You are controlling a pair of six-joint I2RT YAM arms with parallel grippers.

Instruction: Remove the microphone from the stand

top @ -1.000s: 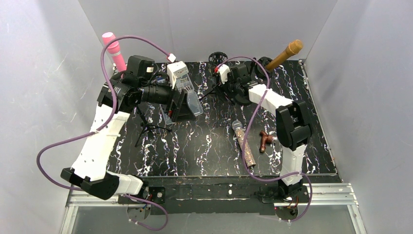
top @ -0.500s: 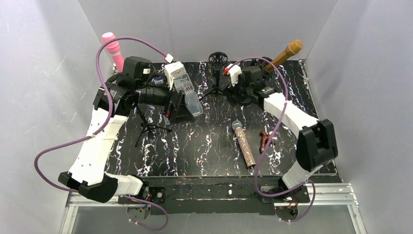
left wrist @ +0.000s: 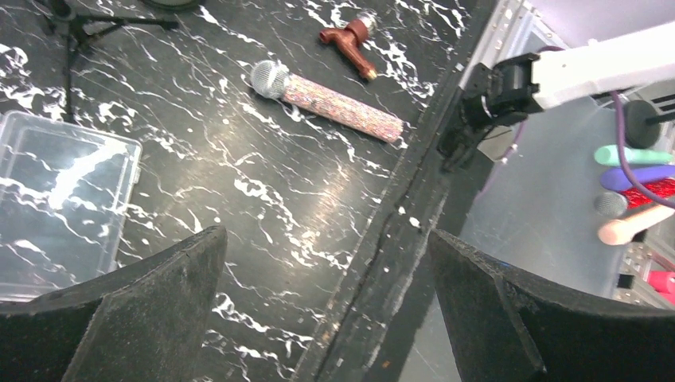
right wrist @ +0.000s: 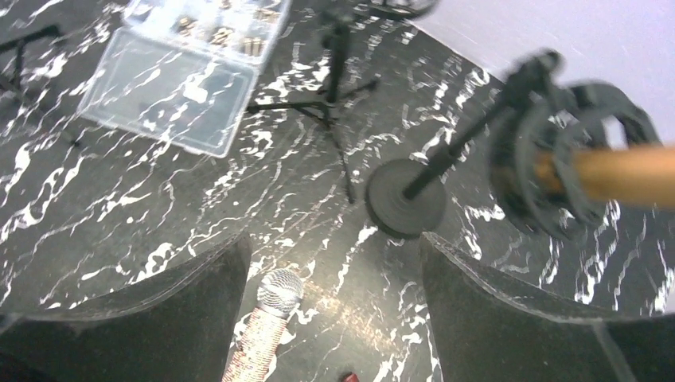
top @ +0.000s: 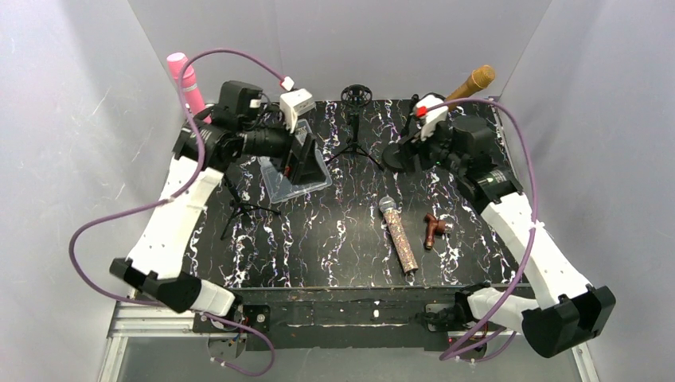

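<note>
Found the gold mic (top: 471, 82) seated in the ring mount (right wrist: 557, 171) of its stand (right wrist: 406, 208) at the back right corner of the table (top: 334, 239), tilted, head pointing up and out toward the right wall. Traced a slanted rod from the ring mount down to the stand's round foot on the table. Noted the right claw (right wrist: 334, 239) spread wide and empty, hanging near that round foot and touching neither gold mic nor ring mount; wrist view blurred there, so cannot tell the closeness more exactly. Noted the left claw (left wrist: 325, 235) likewise spread wide, gripping nothing, poised over the table at the back left with a clear box (top: 296, 181) beneath and beside it. Logged a glitter mic (top: 398, 233) lying flat on the table between the two arms, head toward the back, and a brown clip (top: 434, 229) just beside it on the right, not touching. Logged a tripod (top: 354, 135) at back centre with a ring at its top. Logged a pink mic (top: 183, 76) upright at the back left corner, and the legs of a second tripod (top: 239, 208) on the table below it, close to the left arm.
</note>
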